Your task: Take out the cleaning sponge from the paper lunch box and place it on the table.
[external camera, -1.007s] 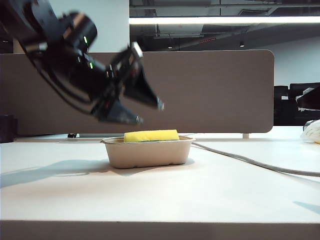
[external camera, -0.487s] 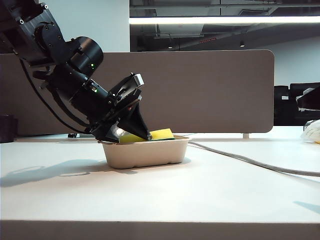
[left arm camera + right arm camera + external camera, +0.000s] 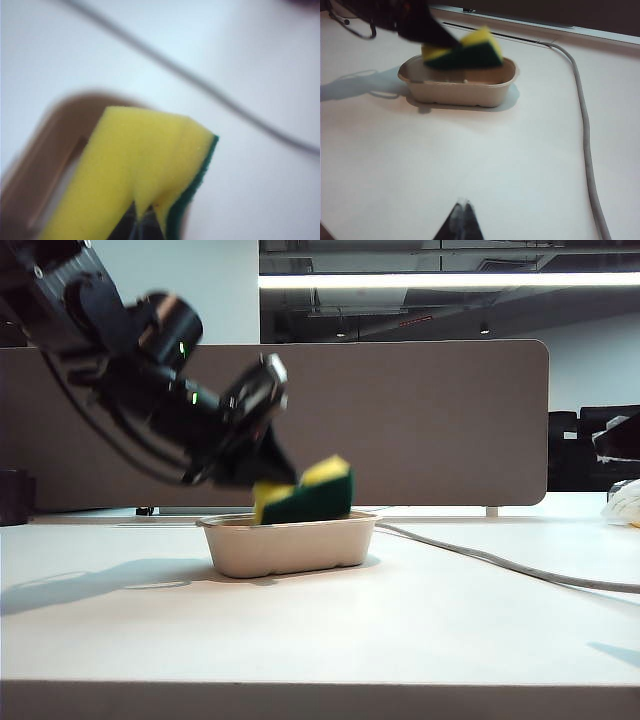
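The cleaning sponge, bright yellow with a dark green scouring face, hangs tilted just above the paper lunch box, its low end still over the box's rim. My left gripper is shut on the sponge's middle, pinching the foam into a fold. In the right wrist view the sponge shows above the beige box on the white table. My right gripper is shut on nothing, hovering over bare table well short of the box.
A grey cable runs across the table from behind the box towards the right. A grey-brown divider panel closes off the far edge. A white crumpled object lies at the far right.
My left gripper came down into the box, shut on the sponge, and has lifted it up and tilted out of the box. The right arm has not moved.
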